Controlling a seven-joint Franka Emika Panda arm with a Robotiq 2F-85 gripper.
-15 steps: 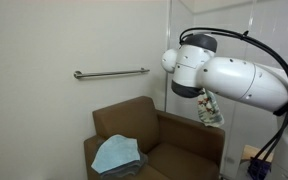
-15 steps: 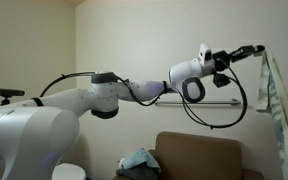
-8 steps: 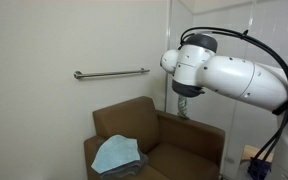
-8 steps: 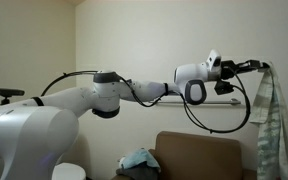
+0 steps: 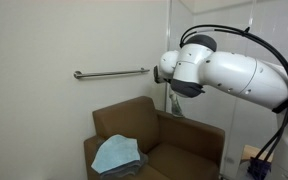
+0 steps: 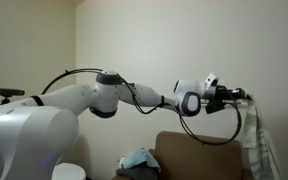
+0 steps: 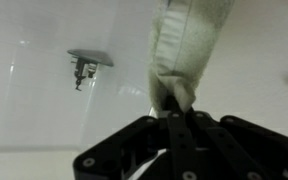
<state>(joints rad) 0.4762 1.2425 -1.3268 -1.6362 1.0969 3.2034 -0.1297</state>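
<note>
My gripper [image 6: 242, 97] is shut on the top of a pale patterned towel [image 6: 256, 150], which hangs down from it by the wall, above the right side of a brown armchair [image 6: 199, 155]. In the wrist view the towel [image 7: 189, 50] rises bunched from between the closed fingers of the gripper [image 7: 174, 112], with white wall behind. In an exterior view the arm's big white body hides the gripper, and only a sliver of the towel [image 5: 176, 103] shows below it.
A metal grab bar [image 5: 111, 73] runs along the wall; a small metal fitting shows in the wrist view. A light blue cloth [image 5: 116, 153] lies on the armchair [image 5: 154, 140] seat. A tiled wall stands at the right.
The gripper has come down with the towel, which now hangs lower beside the armchair. The towel has slid almost out of sight behind the arm in an exterior view.
</note>
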